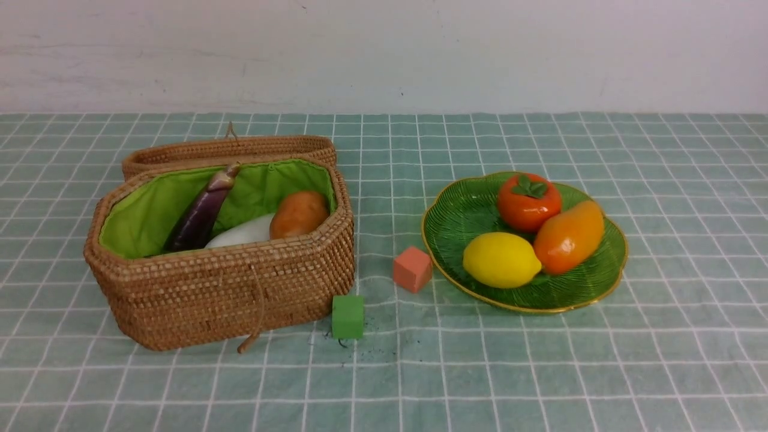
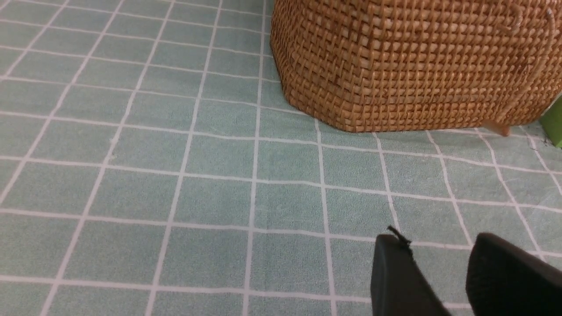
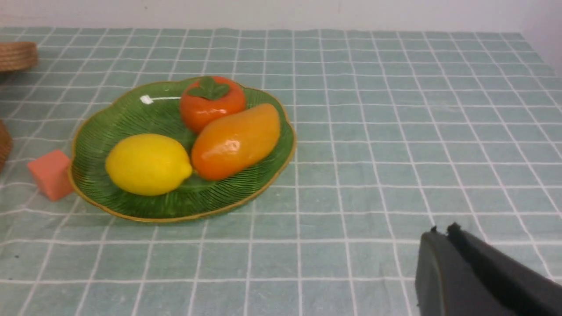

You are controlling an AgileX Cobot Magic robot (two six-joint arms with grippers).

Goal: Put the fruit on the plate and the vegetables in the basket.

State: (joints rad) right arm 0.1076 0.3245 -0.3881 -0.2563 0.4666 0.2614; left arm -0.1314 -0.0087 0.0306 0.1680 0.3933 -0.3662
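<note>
On the green plate (image 1: pixel 456 225) (image 3: pixel 127 118) lie a yellow lemon (image 1: pixel 501 260) (image 3: pixel 147 163), an orange-red persimmon (image 1: pixel 528 201) (image 3: pixel 212 102) and an orange mango (image 1: pixel 569 236) (image 3: pixel 235 141). The wicker basket (image 1: pixel 240 288) (image 2: pixel 417 66) stands with its lid folded back and holds a purple eggplant (image 1: pixel 201 213), a white vegetable (image 1: pixel 243 233) and a brown potato (image 1: pixel 298 213). Neither arm shows in the front view. My left gripper (image 2: pixel 439 243) is open over bare cloth near the basket's wall. My right gripper (image 3: pixel 441 231) is shut and empty, off to the plate's side.
A salmon-pink cube (image 1: pixel 412 269) (image 3: pixel 50 174) sits between basket and plate. A green cube (image 1: pixel 348 316) (image 2: pixel 554 125) stands by the basket's front corner, beside a loose basket cord (image 1: pixel 255 324). A green checked cloth (image 1: pixel 540 372) covers the table; a white wall stands behind.
</note>
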